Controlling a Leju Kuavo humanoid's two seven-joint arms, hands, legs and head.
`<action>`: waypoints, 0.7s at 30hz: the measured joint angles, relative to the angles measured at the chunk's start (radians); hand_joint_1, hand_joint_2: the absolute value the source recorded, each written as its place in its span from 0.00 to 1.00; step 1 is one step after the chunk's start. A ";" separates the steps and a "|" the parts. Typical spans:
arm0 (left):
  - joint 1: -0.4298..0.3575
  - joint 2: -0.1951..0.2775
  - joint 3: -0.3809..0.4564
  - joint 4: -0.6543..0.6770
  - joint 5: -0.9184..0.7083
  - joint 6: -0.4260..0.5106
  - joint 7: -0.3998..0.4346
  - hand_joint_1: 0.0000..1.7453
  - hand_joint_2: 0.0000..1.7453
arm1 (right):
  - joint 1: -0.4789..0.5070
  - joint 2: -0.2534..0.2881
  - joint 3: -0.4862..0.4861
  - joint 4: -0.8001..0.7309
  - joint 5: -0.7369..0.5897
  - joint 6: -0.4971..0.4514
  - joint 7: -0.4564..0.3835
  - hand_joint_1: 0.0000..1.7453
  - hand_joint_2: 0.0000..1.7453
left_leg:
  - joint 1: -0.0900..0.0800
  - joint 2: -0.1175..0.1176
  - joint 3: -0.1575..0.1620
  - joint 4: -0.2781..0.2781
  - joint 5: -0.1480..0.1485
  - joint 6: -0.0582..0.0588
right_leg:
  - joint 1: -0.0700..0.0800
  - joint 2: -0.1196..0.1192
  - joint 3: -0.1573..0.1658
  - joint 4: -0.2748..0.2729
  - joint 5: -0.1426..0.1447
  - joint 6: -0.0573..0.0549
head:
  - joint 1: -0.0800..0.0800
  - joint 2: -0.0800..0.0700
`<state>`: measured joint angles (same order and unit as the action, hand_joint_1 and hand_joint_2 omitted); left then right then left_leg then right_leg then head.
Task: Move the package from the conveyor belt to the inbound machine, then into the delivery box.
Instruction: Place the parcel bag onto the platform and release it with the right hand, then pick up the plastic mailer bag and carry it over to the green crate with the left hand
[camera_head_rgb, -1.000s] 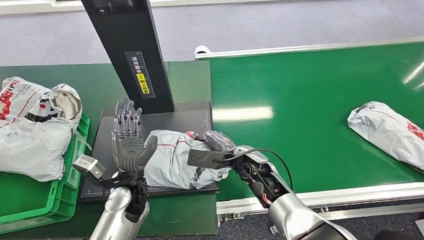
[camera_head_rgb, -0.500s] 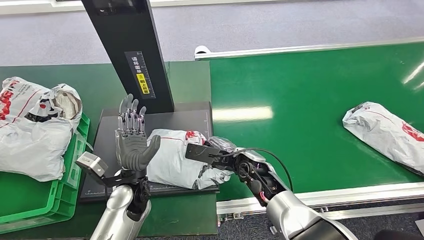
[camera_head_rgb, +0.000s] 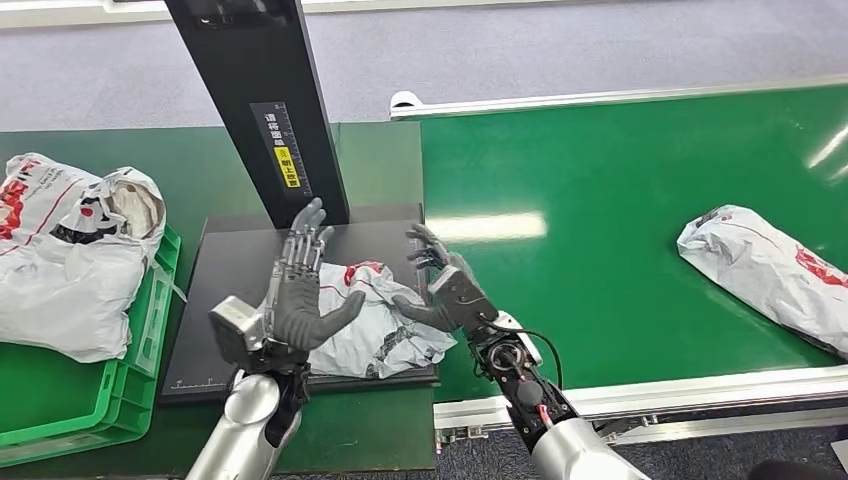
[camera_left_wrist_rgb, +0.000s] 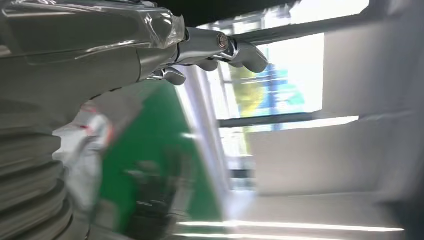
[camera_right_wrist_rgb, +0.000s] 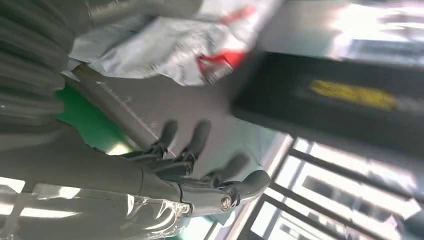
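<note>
The package lies crumpled on the black scanner plate of the inbound machine, between my 2 hands. My left hand stands upright just beside its left edge, fingers spread, holding nothing. My right hand is at its right edge, fingers apart too, thumb touching the bag or nearly so. The scan stop looks done, so I judge the green box is next. To do it well, I bring my left hand alone down to it as my right moves away, catch the bag's bulk rather than loose film, lift clear of the plate, then carry left over the rim beside the bags already there.
</note>
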<state>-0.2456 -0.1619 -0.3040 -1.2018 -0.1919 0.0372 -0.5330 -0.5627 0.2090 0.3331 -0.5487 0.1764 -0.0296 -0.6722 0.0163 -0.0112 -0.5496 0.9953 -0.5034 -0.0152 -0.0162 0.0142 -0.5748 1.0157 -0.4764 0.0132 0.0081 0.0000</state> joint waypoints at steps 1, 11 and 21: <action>-0.001 0.003 -0.008 0.012 -0.058 0.008 0.042 0.00 1.00 | 0.024 0.000 -0.022 -0.031 -0.048 0.011 -0.011 0.00 1.00 | 0.000 0.000 0.000 0.000 0.000 0.000 | 0.000 0.000 0.000 0.000 0.000 0.000 | 0.000 0.000; -0.028 0.022 -0.040 0.162 -0.469 0.034 0.296 0.00 1.00 | 0.239 -0.016 -0.123 -0.367 -0.121 -0.020 0.002 0.00 1.00 | 0.000 0.000 0.000 0.000 -0.001 0.000 | 0.000 0.000 -0.001 0.000 0.000 0.000 | 0.000 0.000; -0.077 0.032 -0.070 0.262 -0.704 0.028 0.405 1.00 1.00 | 0.300 -0.028 -0.168 -0.467 -0.128 0.009 0.011 0.00 1.00 | 0.000 0.000 0.002 0.000 -0.001 0.000 | 0.000 0.000 0.002 0.000 0.000 0.000 | 0.000 0.000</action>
<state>-0.3227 -0.1297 -0.3742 -0.9400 -0.8960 0.0650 -0.1285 -0.2623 0.1808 0.1651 -1.0154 0.0483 -0.0207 -0.6612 0.0162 -0.0108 -0.5471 0.9951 -0.5039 -0.0154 -0.0163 0.0144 -0.5729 1.0155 -0.4763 0.0131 0.0080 0.0000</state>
